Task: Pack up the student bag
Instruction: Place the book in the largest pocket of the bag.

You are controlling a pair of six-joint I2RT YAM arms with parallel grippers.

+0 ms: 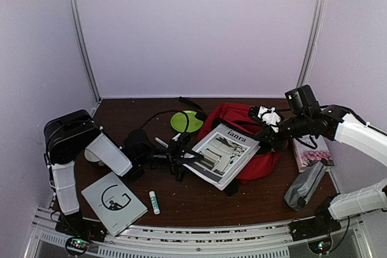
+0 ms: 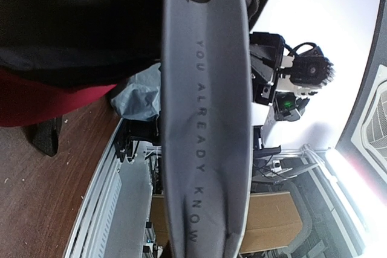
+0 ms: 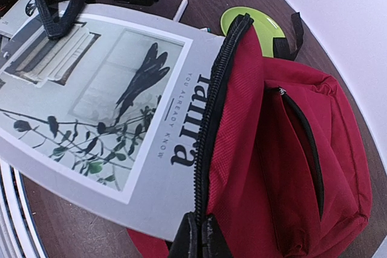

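Note:
The red student bag lies at centre right, its main zipper open. A grey magazine with a plant photo has its titled end slid under the bag's black zipper edge. My left gripper is shut on the magazine's near-left edge; in the left wrist view the magazine fills the middle edge-on, with the bag behind it. My right gripper is shut on the bag's zipper edge and holds it up over the magazine. The bag's front pocket gapes slightly.
A second grey book and a glue stick lie at the near left. A green disc and a white pen sit behind the left gripper. A grey pouch and a pink floral box lie right of the bag.

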